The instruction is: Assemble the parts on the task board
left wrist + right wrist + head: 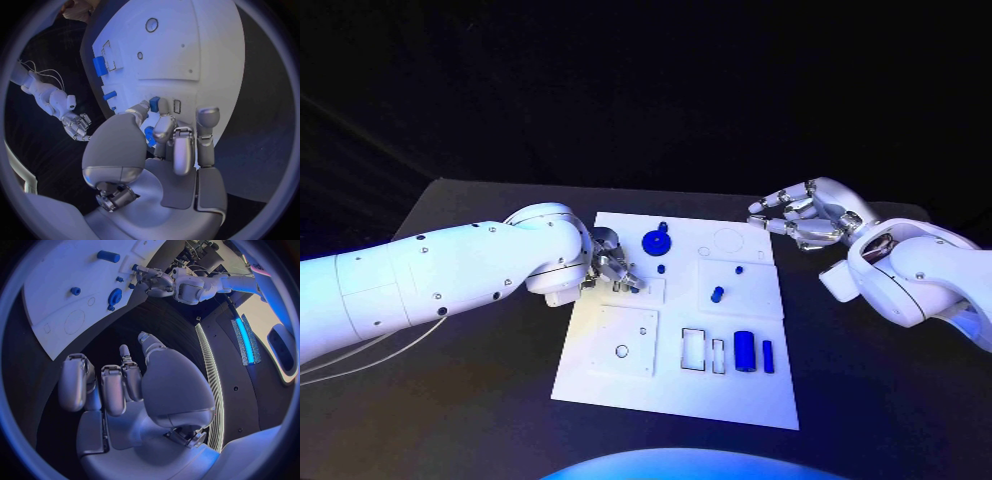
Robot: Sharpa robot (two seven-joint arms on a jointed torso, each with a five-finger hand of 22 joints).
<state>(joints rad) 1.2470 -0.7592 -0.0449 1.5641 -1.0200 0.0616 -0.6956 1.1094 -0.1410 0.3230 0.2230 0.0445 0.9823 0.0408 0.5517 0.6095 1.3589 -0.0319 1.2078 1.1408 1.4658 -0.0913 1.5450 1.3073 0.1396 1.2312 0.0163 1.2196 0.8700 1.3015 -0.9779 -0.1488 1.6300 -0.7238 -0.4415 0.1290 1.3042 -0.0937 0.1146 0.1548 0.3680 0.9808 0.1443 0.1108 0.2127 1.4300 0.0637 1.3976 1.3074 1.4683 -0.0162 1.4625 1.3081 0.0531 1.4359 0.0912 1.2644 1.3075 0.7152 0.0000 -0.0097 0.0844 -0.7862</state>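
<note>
The white task board [678, 400] lies in the middle of the black table. My left hand [607, 268] is over the board's left edge and pinches a small blue part [154, 104] between thumb and a fingertip, close above the board [206, 55]. A round blue disc with a knob [655, 241] sits at the board's far side, with a small blue peg [717, 294] near the middle. A blue block [746, 351] and a slim blue bar [767, 352] stand in slots at the near right. My right hand [803, 216] hovers off the board's far right corner, fingers apart, holding nothing.
Empty rectangular slots [694, 348] lie left of the blue block, and a square plate with a small hole [623, 348] takes up the board's near left. Bare black table [473, 400] surrounds the board. The left arm [430, 280] stretches across the table's left side.
</note>
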